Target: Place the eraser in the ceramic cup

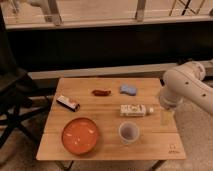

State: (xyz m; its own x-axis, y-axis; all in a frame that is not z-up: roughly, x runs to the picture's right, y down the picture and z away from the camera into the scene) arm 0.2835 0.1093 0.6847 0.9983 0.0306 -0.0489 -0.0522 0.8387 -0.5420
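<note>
The ceramic cup [128,132] is small, round and pale grey-white, and stands upright near the table's front edge, right of centre. The eraser [67,102] is a small rectangular block in a white, red and dark sleeve, lying at the table's left side. My gripper [165,116] hangs below the white arm [187,87] at the table's right edge, just right of a lying white bottle and up and right of the cup. It is far from the eraser and holds nothing I can see.
A wide orange-red bowl [80,135] sits front left, next to the cup. A white bottle [134,110] lies on its side mid-right. A small red item [101,92] and a blue pad [128,89] lie at the back. A black chair [15,95] stands left of the wooden table [150,150].
</note>
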